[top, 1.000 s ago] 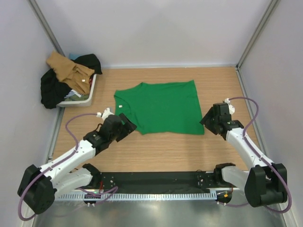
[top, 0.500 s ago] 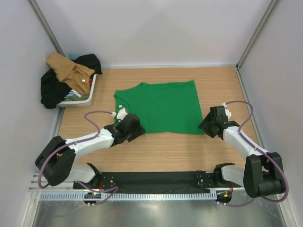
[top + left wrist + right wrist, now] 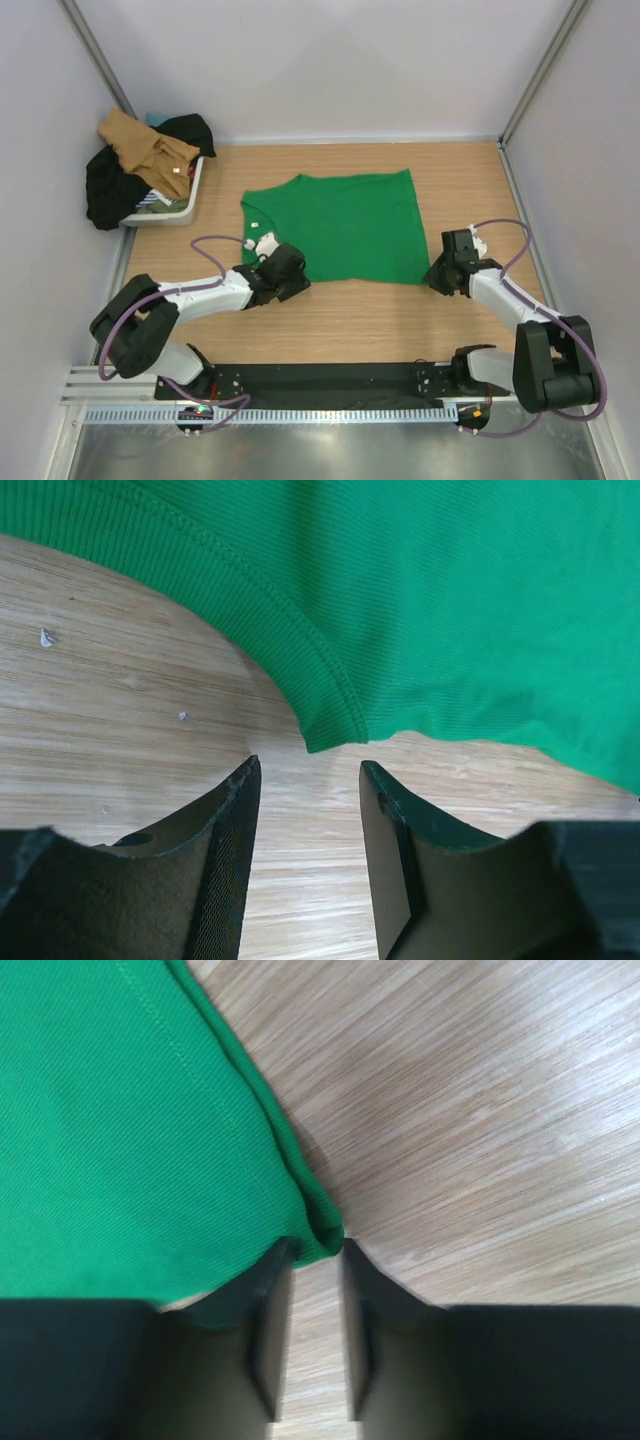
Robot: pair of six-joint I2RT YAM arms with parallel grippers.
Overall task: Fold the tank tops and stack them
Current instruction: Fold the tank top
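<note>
While left fingers point(image 3: 222, 875) and right fingers point(image 3: 268, 1332) gape, green tank top point(image 3: 342, 226) lies on the walled wooden table point(image 3: 352, 322).

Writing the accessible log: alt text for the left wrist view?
The left gripper, open, points at a hemmed corner of the green top lying just ahead of its fingertips, not gripped. The top fills the upper frame; wood table shows at left and below.

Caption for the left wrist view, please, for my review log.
Open left claw low over the wooden table, just short of a hemmed corner of the green tank top.
</note>
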